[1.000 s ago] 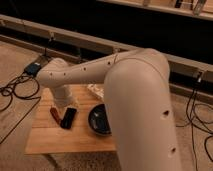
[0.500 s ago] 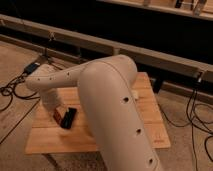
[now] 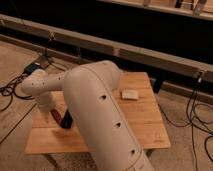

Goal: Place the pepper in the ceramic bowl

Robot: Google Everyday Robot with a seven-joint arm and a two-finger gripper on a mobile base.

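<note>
The big white arm (image 3: 100,115) crosses the middle of the camera view and reaches left. Its gripper (image 3: 50,111) hangs low over the left part of the wooden table (image 3: 140,120). A small dark-red pepper (image 3: 56,116) shows right at the gripper's lower end; whether it is held or lying on the table I cannot tell. The ceramic bowl is hidden behind the arm.
A flat black slab (image 3: 68,121) lies on the table just right of the pepper. A small pale block (image 3: 130,93) sits at the table's back right. Cables (image 3: 12,92) run over the floor on the left, and more on the right (image 3: 197,117). A long dark rail (image 3: 125,50) runs behind.
The arm has swung across the middle of the view and now covers the bowl, which showed a second ago. The gripper has stayed over the left of the table.
</note>
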